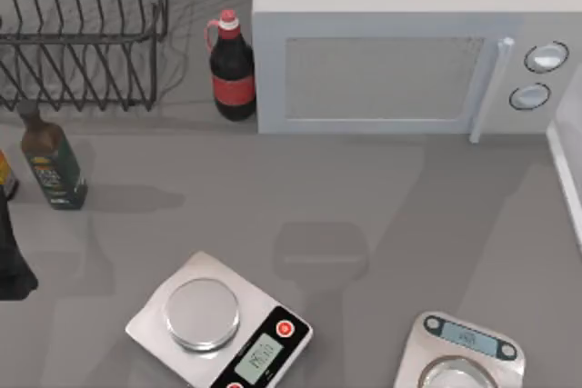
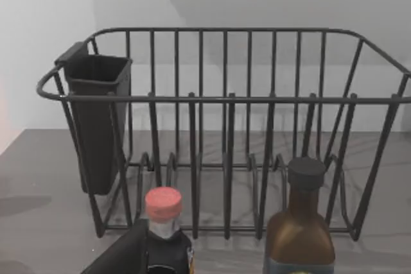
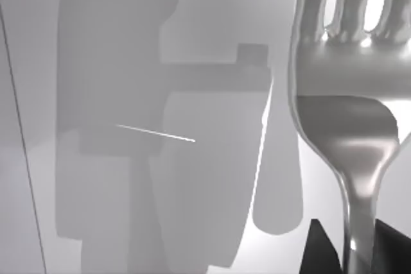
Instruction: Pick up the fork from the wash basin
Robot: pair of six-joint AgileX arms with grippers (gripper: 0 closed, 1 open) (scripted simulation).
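The fork is a shiny silver one, seen very close in the right wrist view with its tines pointing away from the camera. Its thin handle runs down between the two dark fingertips of my right gripper, which is shut on it. Behind the fork lies a pale grey surface crossed by soft shadows. A white raised edge at the table's right side may be the wash basin's rim. A black part of my left arm sits parked at the table's left edge.
A black wire dish rack with a dark cutlery cup stands back left. A red-capped dark bottle is beside the white microwave. A brown bottle stands at left. Two scales sit near the front.
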